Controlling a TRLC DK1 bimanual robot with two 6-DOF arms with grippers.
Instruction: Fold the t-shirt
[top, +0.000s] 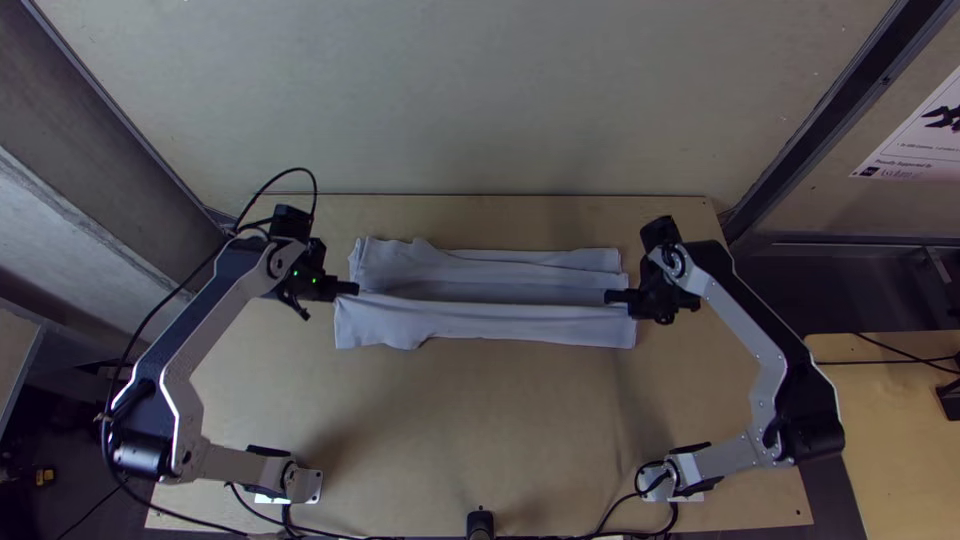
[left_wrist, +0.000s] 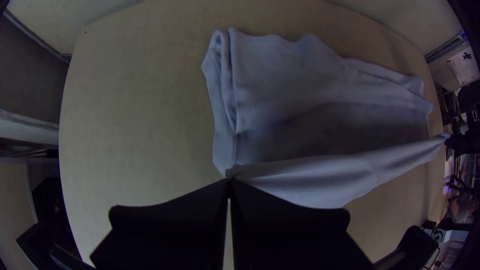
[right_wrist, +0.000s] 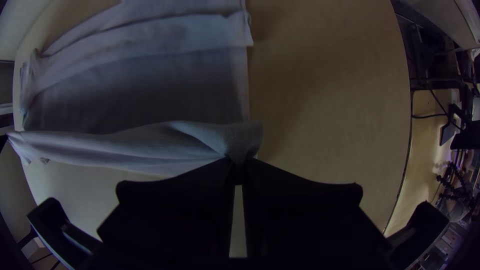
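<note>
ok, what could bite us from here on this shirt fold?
Left gripper and right gripper each pinch just a corner of the t-shirt's near flap; either could slip.
It spans both grippers, so uneven motion might drag the shirt.
The far flap looks rumpled; folding over it may trap creases.

"What colour is the t-shirt?"
"Plain pale lavender-grey."
"And you?"
"My left pincer and right pincer are matte black; my arms are silvery white and black, with tiny green lights at the left of the frame."
"The tabletop?"
"Light tan. The poster, upper right of the frame, is whitish with black figures and lettering."
</note>
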